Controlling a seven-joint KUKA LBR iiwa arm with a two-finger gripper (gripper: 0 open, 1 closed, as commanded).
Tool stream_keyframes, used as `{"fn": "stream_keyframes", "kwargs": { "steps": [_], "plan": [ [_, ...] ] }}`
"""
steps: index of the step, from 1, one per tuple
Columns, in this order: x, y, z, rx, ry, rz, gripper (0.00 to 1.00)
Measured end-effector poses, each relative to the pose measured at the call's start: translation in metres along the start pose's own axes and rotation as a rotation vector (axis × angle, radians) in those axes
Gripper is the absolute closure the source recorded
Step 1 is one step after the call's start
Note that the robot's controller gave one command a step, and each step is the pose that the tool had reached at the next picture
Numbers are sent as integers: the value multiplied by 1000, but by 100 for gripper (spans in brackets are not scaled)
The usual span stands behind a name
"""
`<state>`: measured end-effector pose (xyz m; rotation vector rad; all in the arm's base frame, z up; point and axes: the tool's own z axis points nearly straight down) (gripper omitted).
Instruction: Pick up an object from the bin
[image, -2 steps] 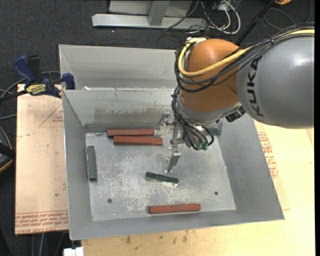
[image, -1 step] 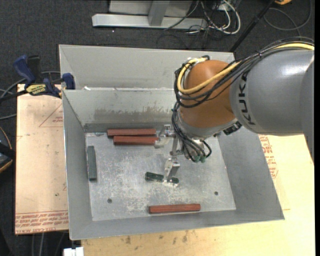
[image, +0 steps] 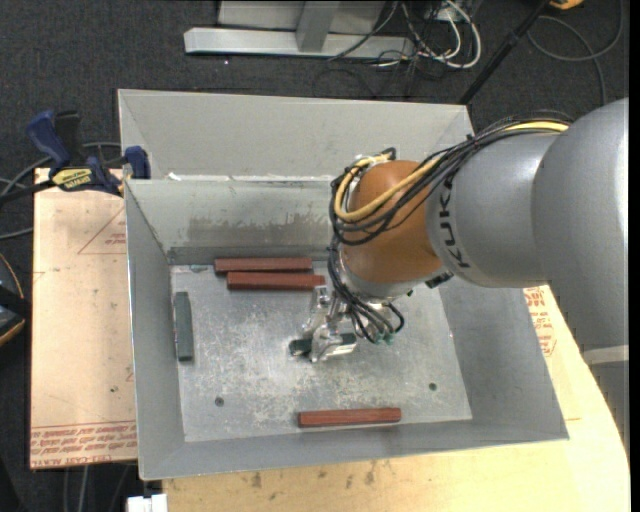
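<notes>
Dark greenish bit (image: 299, 347) in the middle of the bin (image: 250, 392) sits by our low claw (image: 322, 343), nothing looks lifted yet, and we can't tell whether the claw's apart or together.

The black letters "KUKA" (image: 452, 233) stand on the grey casing of the arm (image: 530, 200), right of the frame's centre. They run sideways, top to bottom, just beside the orange wrist cover (image: 390, 230). Nothing else is legible.
</notes>
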<state>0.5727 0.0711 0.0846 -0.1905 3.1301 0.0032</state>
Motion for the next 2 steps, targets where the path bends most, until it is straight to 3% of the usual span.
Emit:
{"fn": "stream_keyframes", "kwargs": {
  "steps": [1,2],
  "plan": [
    [0,0,0,0,0,0,100],
    [9,2,-197,1,2,16,100]
  ]
}}
